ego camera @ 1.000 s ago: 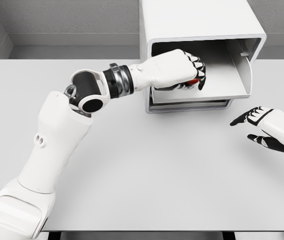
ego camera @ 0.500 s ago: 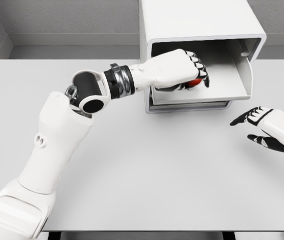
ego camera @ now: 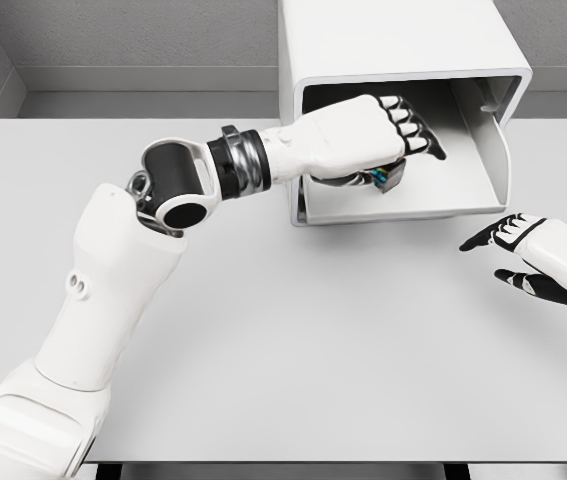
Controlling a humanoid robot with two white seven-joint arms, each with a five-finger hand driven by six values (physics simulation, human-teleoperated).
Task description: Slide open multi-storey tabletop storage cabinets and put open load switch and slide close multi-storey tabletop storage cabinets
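My left hand reached into the open drawer of the white storage cabinet on the gray table, fingers extending over the load switch, which lay beneath my palm inside the drawer. My right hand hovered nearby, fingers loosely spread, holding nothing.

Both arms have smooth white shells. The left arm has a black round joint cap at the elbow and a ribbed silver-and-black ring at the wrist. Each robot hand, left and right, is white with black fingers that carry white segments.
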